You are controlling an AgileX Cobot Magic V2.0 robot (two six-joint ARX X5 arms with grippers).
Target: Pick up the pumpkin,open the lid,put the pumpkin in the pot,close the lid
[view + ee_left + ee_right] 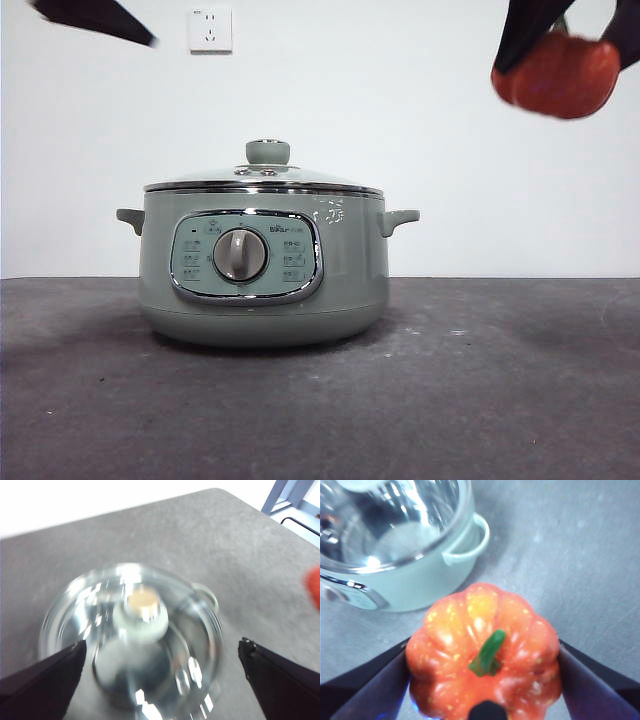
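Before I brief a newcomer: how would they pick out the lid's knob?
Start at the big sage-green pot on the dark table. Its clear glass lid sits closed on top. The knob is the small sage-green round stub at the dome's centre, the pot's highest point.

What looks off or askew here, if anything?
Nothing stands out. The lid sits level on the pot, the pumpkin is held intact in the right gripper, and the open left gripper hangs above the lid.
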